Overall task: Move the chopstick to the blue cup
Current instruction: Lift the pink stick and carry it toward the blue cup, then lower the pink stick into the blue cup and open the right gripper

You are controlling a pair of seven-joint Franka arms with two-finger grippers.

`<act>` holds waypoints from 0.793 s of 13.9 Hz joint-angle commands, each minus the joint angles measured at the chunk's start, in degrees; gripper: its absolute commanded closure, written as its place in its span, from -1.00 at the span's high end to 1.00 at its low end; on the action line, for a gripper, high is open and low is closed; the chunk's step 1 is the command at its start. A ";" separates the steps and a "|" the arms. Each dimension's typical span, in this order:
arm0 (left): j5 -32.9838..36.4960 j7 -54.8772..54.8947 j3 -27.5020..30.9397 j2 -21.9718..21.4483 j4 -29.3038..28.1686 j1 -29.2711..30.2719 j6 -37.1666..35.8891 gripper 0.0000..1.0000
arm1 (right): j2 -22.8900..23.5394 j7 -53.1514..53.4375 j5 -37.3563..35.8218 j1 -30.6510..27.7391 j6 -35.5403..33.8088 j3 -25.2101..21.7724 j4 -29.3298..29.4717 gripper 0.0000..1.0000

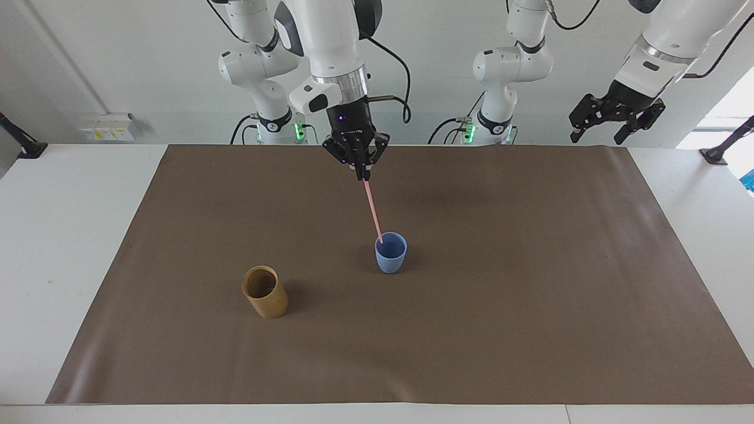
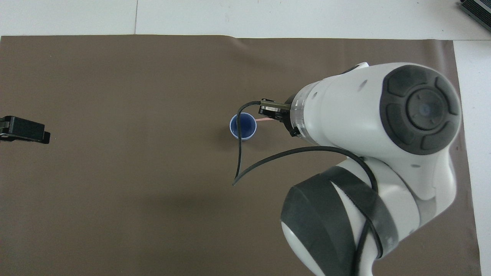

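Observation:
My right gripper (image 1: 361,172) is shut on the top end of the pale-pink chopstick (image 1: 372,206), which hangs tilted below it. The stick's lower tip sits at the mouth of the light-blue cup (image 1: 390,254), at the rim nearer the robots. In the overhead view the right arm covers most of the gripper (image 2: 272,112), and a short piece of the chopstick (image 2: 264,120) shows beside the blue cup (image 2: 243,126). My left gripper (image 1: 615,121) waits open and empty, raised over the left arm's end of the table.
A tan bamboo-like cylinder cup (image 1: 264,292) stands empty toward the right arm's end, farther from the robots than the blue cup; the overhead view hides it under the right arm. A brown mat (image 1: 500,330) covers the table. The left gripper's tip (image 2: 23,130) shows at the overhead view's edge.

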 commanded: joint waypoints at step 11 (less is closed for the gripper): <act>-0.66 0.01 -0.40 -1.21 -1.01 0.92 -0.36 1.00 | 3.68 0.22 -2.42 2.01 9.23 0.52 -2.20 -1.00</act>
